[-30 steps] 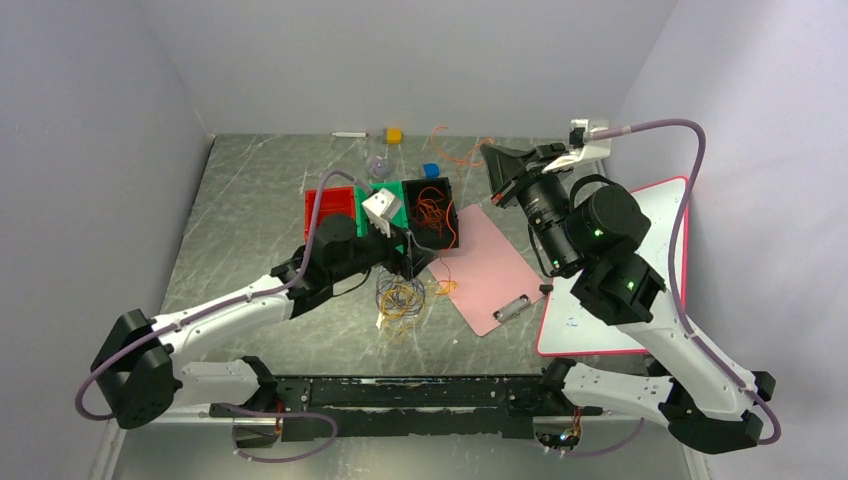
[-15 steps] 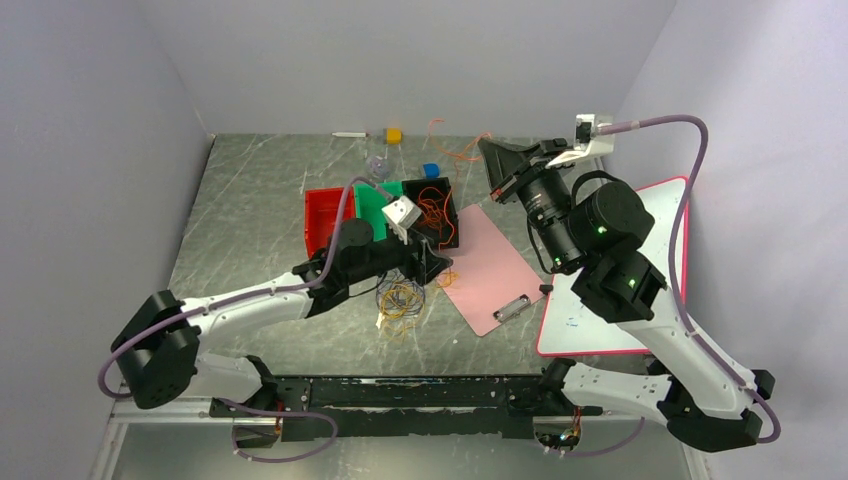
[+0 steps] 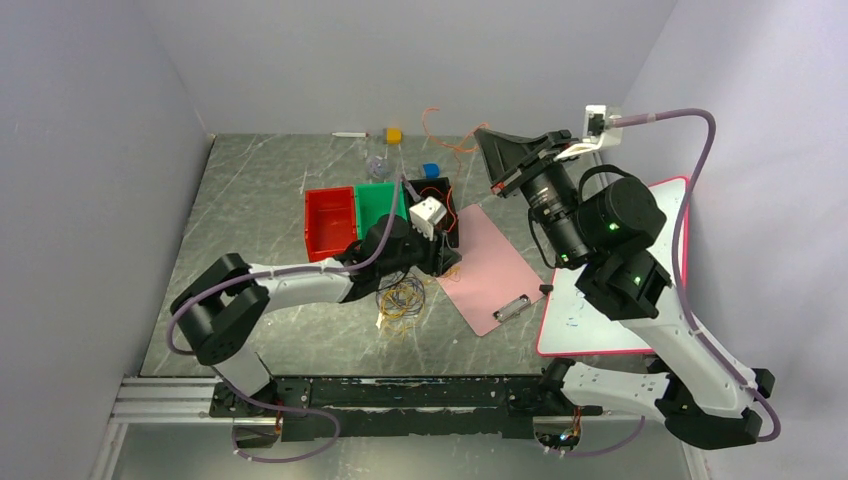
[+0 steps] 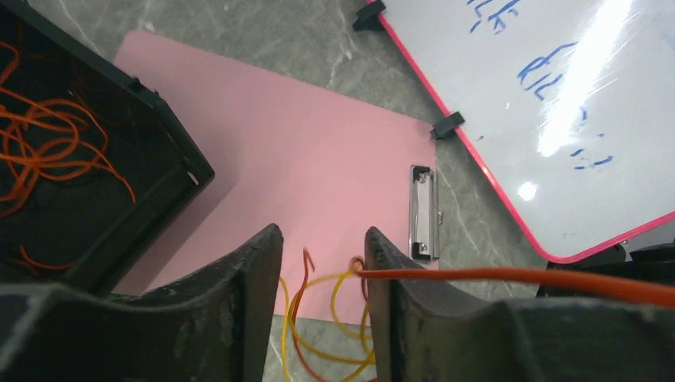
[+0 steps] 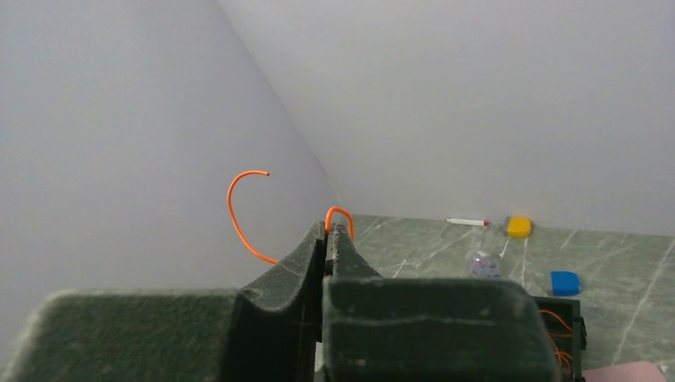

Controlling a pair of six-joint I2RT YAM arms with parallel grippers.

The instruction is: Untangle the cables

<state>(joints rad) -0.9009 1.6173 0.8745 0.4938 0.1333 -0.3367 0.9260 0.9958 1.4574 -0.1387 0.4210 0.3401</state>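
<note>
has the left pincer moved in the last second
Yes. The left pincer has swung right in the top view, from above the cables to the left edge of the pink clipboard.

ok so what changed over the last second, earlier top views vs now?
The left gripper swung right, from beside the tangle of orange, yellow and dark cable loops toward the pink clipboard; its jaws are open. The right gripper, shut on a thin orange cable, lifted slightly, drawing it higher. The tangle, clipboard and red, green and black bins stayed put.
</note>
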